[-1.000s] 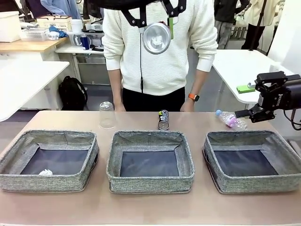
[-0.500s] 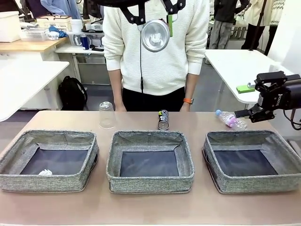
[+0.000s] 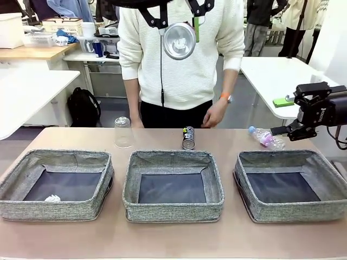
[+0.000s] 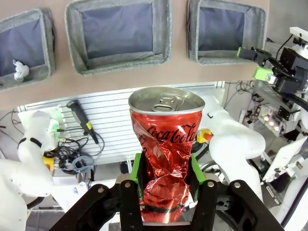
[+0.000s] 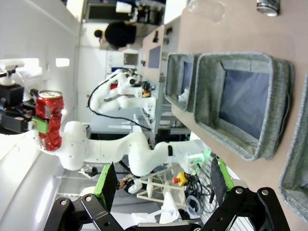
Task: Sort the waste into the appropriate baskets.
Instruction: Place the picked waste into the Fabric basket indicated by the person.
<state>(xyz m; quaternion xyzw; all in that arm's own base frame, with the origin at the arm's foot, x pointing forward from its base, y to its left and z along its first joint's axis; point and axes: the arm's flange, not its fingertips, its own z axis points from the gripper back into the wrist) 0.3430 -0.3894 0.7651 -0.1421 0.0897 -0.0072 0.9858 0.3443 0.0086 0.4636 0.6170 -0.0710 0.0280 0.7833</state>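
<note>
Baskets (image 3: 173, 209) three, dark can (image 3: 188, 138) one, left claw (image 4: 166, 174) gripping red can (image 4: 166, 144), right claw (image 5: 162, 182) wide

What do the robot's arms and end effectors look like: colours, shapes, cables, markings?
The left arm and right arm are white, with rounded links. The left end effector and right end effector are black, with green pads on their two fingers. A black cable hangs by the right one.
</note>
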